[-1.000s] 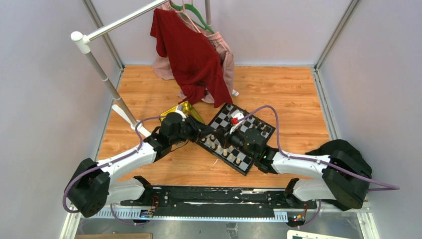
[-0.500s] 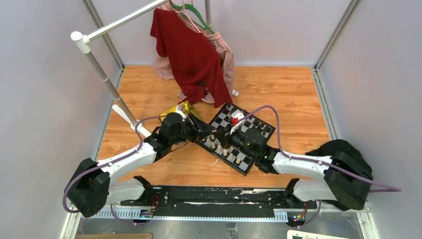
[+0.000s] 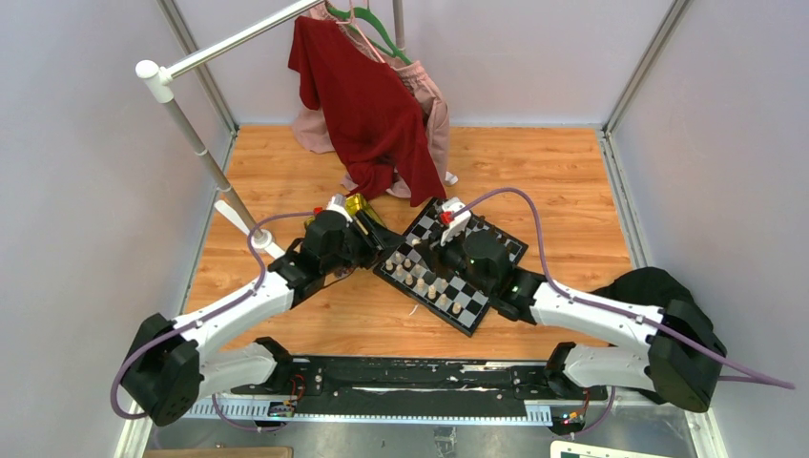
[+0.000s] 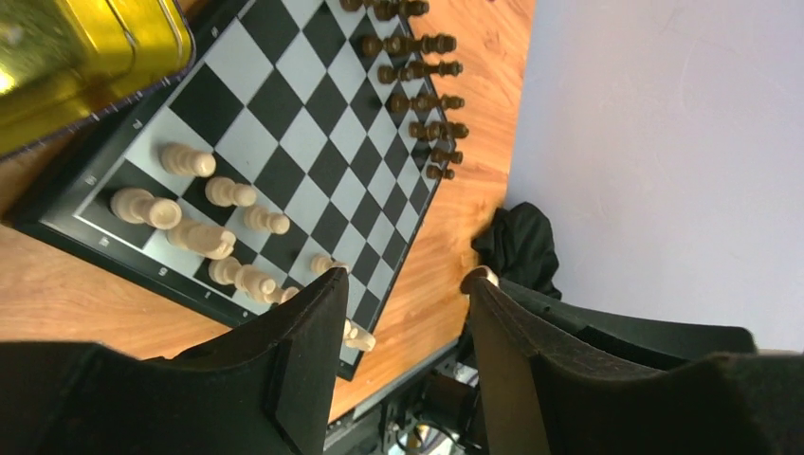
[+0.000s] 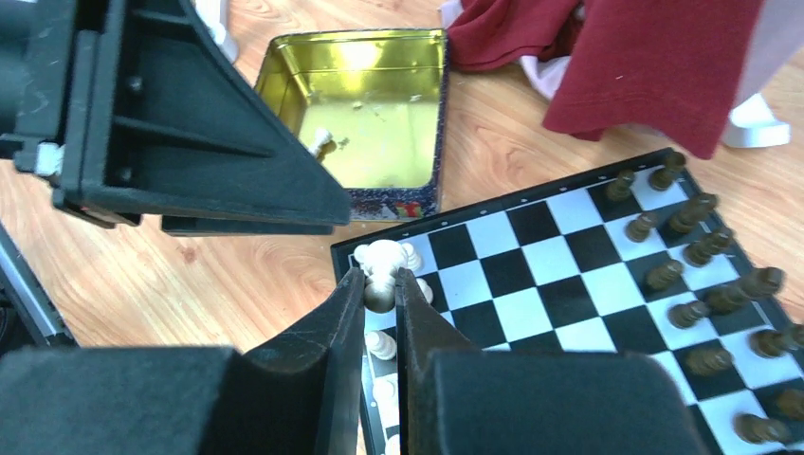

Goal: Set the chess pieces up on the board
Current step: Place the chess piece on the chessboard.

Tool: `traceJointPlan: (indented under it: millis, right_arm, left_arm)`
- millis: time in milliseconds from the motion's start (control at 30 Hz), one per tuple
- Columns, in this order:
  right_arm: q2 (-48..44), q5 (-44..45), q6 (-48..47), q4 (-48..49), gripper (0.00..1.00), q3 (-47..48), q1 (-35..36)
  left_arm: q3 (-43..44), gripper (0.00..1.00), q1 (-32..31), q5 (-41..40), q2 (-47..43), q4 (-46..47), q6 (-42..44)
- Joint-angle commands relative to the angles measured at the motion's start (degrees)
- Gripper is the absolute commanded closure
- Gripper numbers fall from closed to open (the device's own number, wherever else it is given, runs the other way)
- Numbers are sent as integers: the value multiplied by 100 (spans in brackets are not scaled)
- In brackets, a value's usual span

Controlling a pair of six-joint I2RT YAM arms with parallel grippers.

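Gold tin (image 5: 398,142) beside board (image 5: 569,256), red garment (image 5: 654,66) behind, left claw (image 4: 406,284) spread, right claw (image 5: 379,280) pinching cream piece (image 5: 381,258).

Checkered board (image 4: 327,166) carries cream pieces (image 4: 204,237) opposite dark pieces (image 4: 427,100).

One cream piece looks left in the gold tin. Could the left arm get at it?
Probably yes. The left claw is open and empty right by the lidless tin; the piece lies close to the tin's wall, which may make the pinch awkward.

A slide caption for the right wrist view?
Right gripper pinches a cream chess piece at the board corner, near the tin.
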Motion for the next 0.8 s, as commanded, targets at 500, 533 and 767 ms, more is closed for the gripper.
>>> traceJointPlan:
  millis: [500, 533, 767]
  right_arm:
    - [381, 303, 363, -4867, 100, 1910, -323]
    - [504, 240, 358, -4935, 100, 2001, -345]
    - [1384, -193, 287, -5310, 100, 2637, -514]
  left_arm:
    - [545, 45, 69, -1572, -702, -1504, 1987]
    - [569, 45, 67, -1602, -703, -1533, 2050]
    - [582, 45, 65, -1804, -748, -1612, 2360]
